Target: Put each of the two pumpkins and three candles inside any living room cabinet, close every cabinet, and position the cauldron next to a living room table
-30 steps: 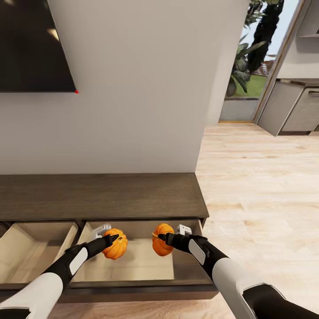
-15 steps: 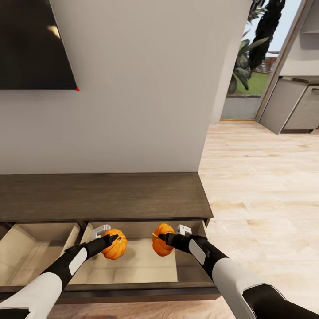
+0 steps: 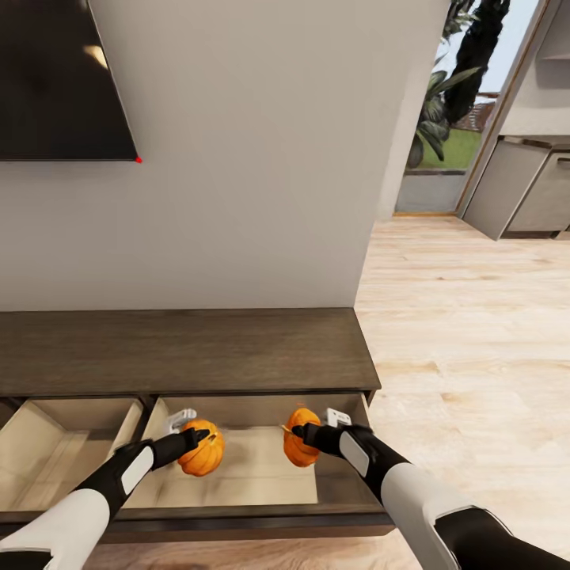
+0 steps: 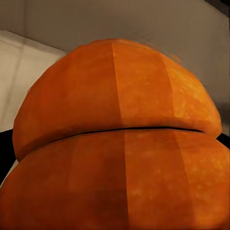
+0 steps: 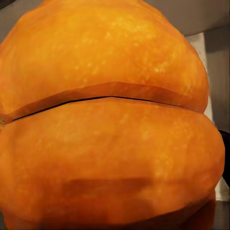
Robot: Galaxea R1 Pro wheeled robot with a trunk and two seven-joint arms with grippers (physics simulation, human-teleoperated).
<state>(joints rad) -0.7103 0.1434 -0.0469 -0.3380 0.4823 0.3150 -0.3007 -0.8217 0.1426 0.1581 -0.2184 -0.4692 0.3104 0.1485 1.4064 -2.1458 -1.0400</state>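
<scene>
Two pumpkins recorded in head view: left pumpkin (image 3: 199, 457) clamped by left gripper (image 3: 192, 435), right pumpkin (image 3: 300, 447) clamped by right gripper (image 3: 310, 432). Both held inside open drawer (image 3: 237, 479) of dark brown cabinet (image 3: 182, 348), well apart. Black screen (image 3: 55, 79) mounted on wall above.
Left wrist view: orange ribbed pumpkin (image 4: 120, 143) seen close.
Right wrist view: orange pumpkin (image 5: 105, 124) likewise.

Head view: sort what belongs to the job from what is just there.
Job: left gripper holding left pumpkin; right gripper holding right pumpkin; cabinet with open drawer.

Just there: black screen, grey units, plants.
</scene>
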